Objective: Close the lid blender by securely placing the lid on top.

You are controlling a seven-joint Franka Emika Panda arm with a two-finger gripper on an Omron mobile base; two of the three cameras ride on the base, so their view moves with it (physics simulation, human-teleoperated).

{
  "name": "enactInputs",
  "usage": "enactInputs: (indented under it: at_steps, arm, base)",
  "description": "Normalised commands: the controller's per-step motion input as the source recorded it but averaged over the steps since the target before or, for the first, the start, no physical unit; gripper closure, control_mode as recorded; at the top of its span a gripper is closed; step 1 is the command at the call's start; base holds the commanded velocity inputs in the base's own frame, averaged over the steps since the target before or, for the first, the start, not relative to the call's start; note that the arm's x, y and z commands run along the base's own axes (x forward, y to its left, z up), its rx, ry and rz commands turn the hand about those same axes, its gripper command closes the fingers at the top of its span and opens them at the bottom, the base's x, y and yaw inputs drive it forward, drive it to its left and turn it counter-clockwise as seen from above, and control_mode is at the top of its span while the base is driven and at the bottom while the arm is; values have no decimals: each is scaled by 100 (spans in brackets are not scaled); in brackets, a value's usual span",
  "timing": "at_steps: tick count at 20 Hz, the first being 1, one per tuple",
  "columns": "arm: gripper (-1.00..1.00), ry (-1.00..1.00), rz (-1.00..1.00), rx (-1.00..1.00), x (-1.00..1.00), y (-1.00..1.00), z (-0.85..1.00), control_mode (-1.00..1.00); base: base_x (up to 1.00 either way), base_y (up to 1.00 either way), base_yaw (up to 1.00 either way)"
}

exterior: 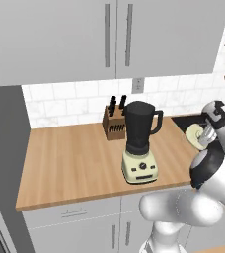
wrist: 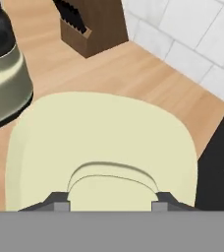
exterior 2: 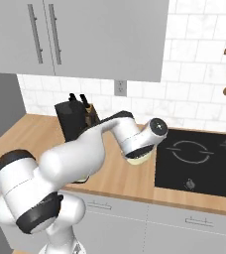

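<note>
A wooden worktop [exterior: 70, 163] runs under grey wall cabinets [exterior: 109, 34] and a white tiled wall [exterior 2: 204, 74], with a black hob [exterior 2: 204, 163] at the right of the right base view. The blender [exterior: 140, 143] stands at the centre of the left base view, its dark jar uncovered; whether anything is in it cannot be told. A wooden knife block [exterior: 114, 123] sits just behind it, up and left. The lid [wrist: 104, 147] lies low in the hand view, its raised knob between the two fingertips of the hand [wrist: 109, 203], which grips it. In the left base view the lid sits at the right edge, well apart from the blender.
</note>
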Motion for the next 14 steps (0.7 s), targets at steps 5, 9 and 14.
enactInputs:
  at_steps: [5, 9, 14]
  arm:
    - [100, -10, 0, 0, -50, 26, 84, -100]
    - [100, -2, 0, 0, -18, 41, 97, -100]
    - [100, 6, 0, 0, 0, 57, 74, -100]
  base:
    - [0, 0, 0]
    - [0, 0, 0]
    - [0, 0, 0]
